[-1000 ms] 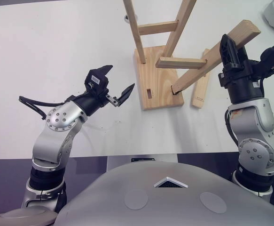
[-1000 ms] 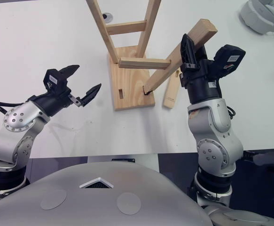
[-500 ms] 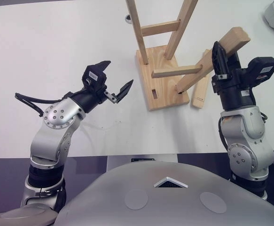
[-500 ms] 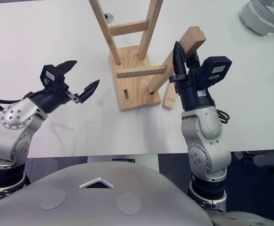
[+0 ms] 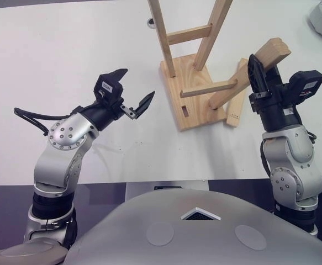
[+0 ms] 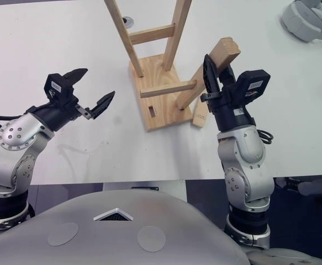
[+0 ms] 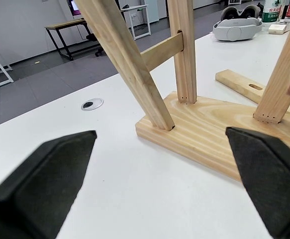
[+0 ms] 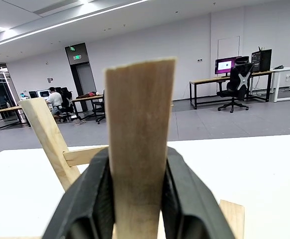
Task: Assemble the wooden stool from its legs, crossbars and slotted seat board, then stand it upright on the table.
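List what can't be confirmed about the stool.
- Tops of the upright legs: cut off by the head views' upper edge.
- Whether the held leg sits in the seat board: right tool hides its foot in the right wrist view; too small in head views.
- Part of the loose slat: behind the held leg, head views.

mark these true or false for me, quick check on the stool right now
1. The right gripper is shut on a leaning leg. True.
2. The left gripper holds a crossbar. False: it is open and empty, left of the seat board.
3. The seat board lies flat on the table. True.
4. Four legs stand upright in the seat board. False: only two upright legs stand there, and a loose wooden piece lies beside the board.
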